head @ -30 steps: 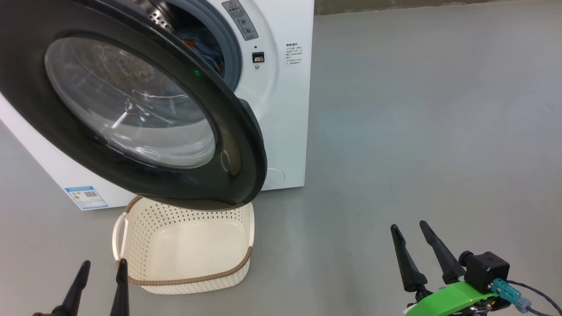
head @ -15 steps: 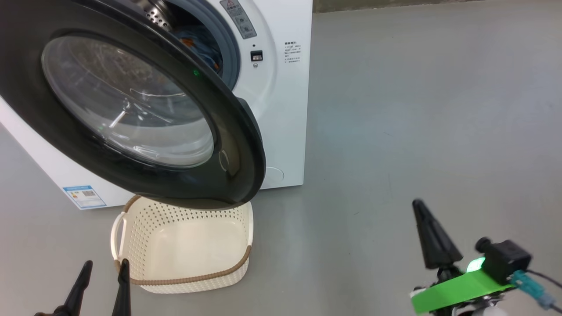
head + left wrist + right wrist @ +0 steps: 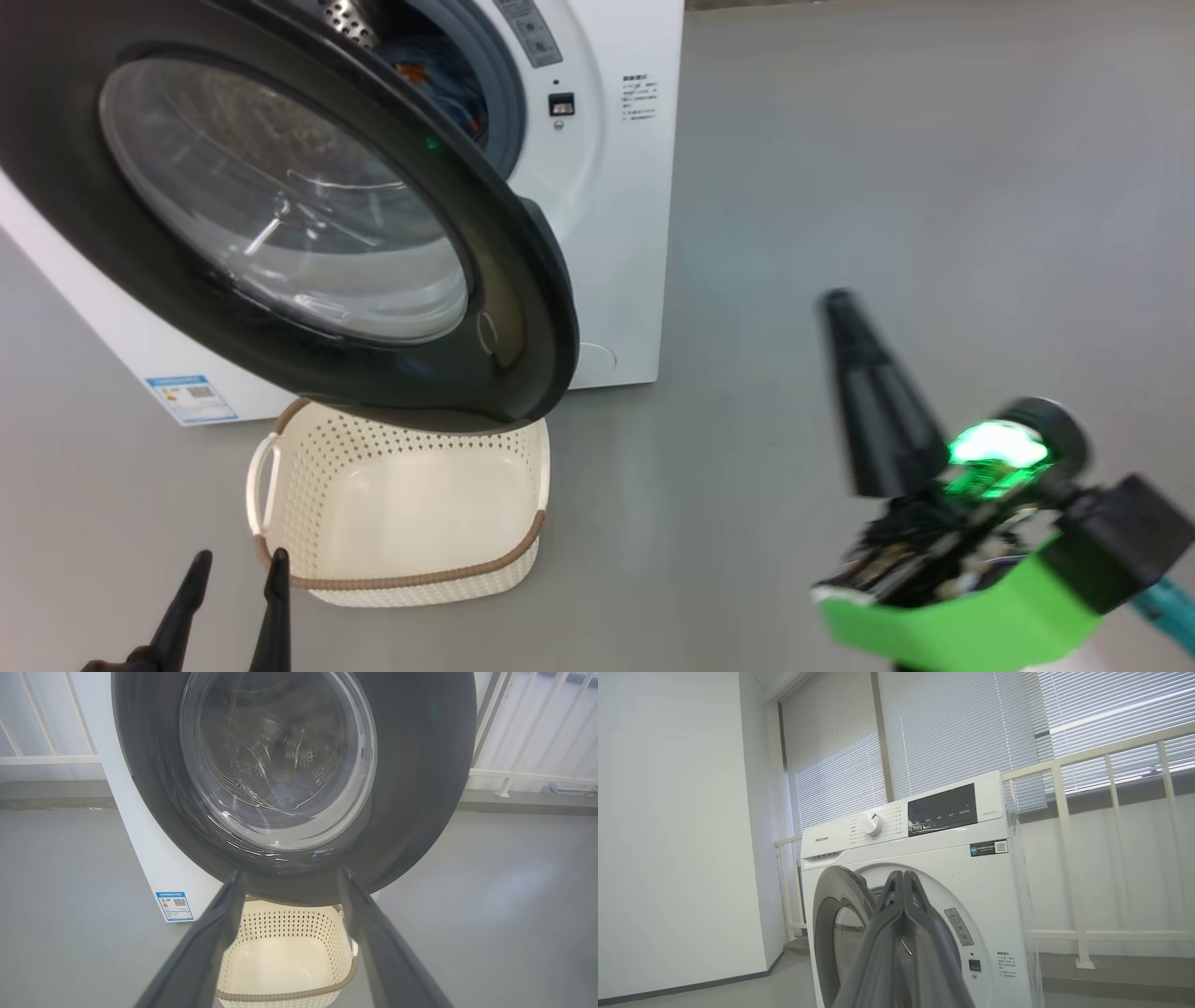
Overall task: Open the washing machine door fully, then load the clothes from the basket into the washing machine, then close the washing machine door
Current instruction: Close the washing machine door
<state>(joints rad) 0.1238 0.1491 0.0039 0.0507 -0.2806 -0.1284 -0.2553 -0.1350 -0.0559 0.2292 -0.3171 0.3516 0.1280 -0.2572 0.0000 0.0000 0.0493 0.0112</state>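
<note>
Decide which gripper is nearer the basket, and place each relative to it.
Left. The left gripper stands open at the basket, by its near left corner, one fingertip beside the rim. The right gripper, shut, hangs well off to the basket's right.

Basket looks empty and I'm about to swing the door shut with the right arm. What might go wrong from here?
The clothes lie close to the grey rubber ring; a fold could get pinched as the washing machine door shuts.
The right jaws are shut to a narrow tip; on the door's glossy black frame they may slip off.
The basket sits under the door's lower edge; the swing might clip its rim.
</note>
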